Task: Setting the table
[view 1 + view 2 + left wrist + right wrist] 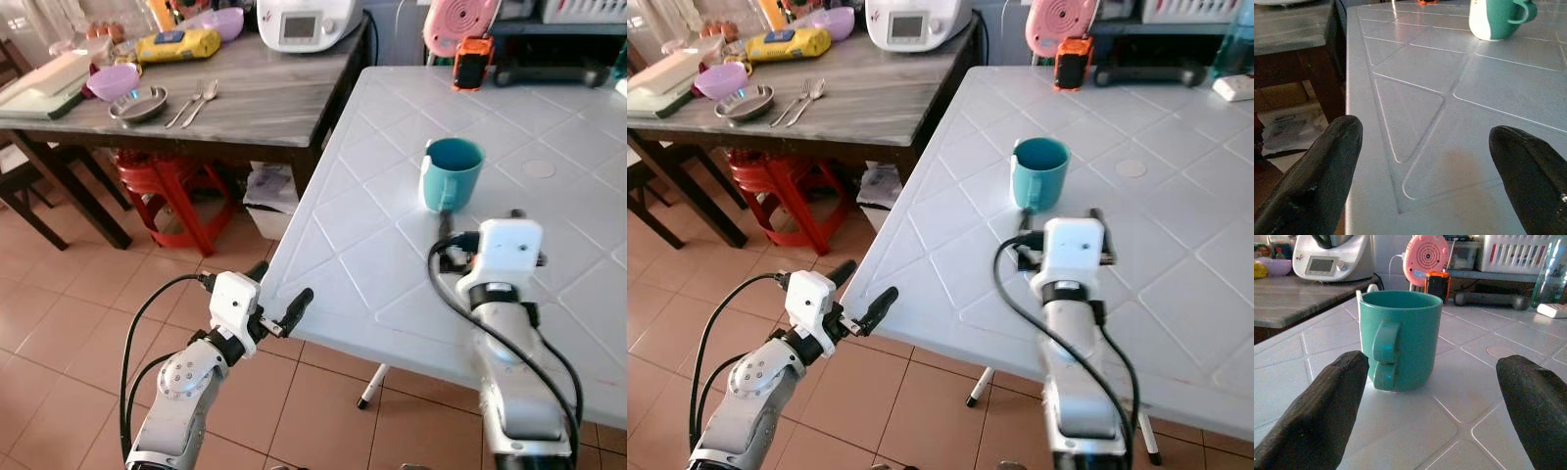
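Observation:
A teal mug (pixel 452 173) stands upright on the white plastic table (pixel 372 245), its handle turned toward me. My right gripper (pixel 1432 364) is open just short of the mug, low over the tabletop, with the mug (pixel 1400 338) seen between its fingers and apart from them. My left gripper (pixel 279 289) is open at the table's near left edge, holding nothing. On the grey wooden table (pixel 265 98) to the left lie a fork and spoon (pixel 196 101), a metal dish (pixel 138 104) and a purple bowl (pixel 113 81).
A white appliance (pixel 306 22), a yellow packet (pixel 176 44) and a second purple bowl (pixel 227 22) stand at the wooden table's back. A pink device (pixel 458 24) and an orange gadget (pixel 471 64) sit at the white table's far edge. A red stool (pixel 171 191) stands below.

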### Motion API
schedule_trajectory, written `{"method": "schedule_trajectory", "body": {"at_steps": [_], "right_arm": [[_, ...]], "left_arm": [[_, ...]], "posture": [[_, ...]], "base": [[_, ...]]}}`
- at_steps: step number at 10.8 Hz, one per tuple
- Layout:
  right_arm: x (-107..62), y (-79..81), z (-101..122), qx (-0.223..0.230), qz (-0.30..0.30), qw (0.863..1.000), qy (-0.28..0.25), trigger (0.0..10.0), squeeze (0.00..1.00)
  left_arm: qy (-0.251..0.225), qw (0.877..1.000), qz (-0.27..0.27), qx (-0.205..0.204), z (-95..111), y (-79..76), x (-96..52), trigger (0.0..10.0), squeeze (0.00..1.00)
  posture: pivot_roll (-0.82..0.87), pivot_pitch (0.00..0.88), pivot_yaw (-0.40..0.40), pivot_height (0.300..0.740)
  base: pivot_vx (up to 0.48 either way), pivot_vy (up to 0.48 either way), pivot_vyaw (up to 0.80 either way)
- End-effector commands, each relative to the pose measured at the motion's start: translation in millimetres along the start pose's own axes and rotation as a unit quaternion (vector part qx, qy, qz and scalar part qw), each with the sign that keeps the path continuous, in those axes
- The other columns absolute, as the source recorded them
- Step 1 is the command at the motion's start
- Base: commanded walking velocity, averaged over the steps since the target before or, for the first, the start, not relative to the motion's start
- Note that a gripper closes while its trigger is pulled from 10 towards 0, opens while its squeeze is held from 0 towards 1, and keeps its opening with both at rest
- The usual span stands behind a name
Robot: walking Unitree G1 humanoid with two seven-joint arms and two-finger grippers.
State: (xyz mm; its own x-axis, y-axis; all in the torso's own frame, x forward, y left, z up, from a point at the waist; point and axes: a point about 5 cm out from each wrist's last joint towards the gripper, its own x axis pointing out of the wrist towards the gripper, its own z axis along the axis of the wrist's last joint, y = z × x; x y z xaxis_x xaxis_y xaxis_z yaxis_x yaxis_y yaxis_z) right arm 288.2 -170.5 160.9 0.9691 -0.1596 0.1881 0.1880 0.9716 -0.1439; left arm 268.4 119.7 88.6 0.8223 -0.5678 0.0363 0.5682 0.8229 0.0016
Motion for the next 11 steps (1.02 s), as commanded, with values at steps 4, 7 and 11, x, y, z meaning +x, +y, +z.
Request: {"method": "schedule_trajectory", "body": {"at_steps": [4,7,11], "right_arm": [[19.9,10.5,5,0.007,0.011,1.000,-0.015,10.0,0.00],[37.5,12.9,6,0.006,0.005,1.000,-0.016,10.0,0.00],[48.7,14.3,0,0.033,0.000,0.999,-0.002,0.0,0.00]], "left_arm": [[0.001,1.000,0.007,-0.001,0,2.4,-2.5,10.0,0.00],[0.002,1.000,0.010,-0.002,-1,1.8,-2.3,10.0,0.00],[0.001,1.000,0.009,-0.004,-1,-0.1,-1.6,10.0,0.00]], "posture": [[-0.12,0.136,0.154,0.740],[-0.10,0.146,0.149,0.740],[-0.10,0.149,0.148,0.740]], "base": [[0.000,0.000,0.00],[0.000,0.000,0.00],[0.000,0.000,0.00]]}}
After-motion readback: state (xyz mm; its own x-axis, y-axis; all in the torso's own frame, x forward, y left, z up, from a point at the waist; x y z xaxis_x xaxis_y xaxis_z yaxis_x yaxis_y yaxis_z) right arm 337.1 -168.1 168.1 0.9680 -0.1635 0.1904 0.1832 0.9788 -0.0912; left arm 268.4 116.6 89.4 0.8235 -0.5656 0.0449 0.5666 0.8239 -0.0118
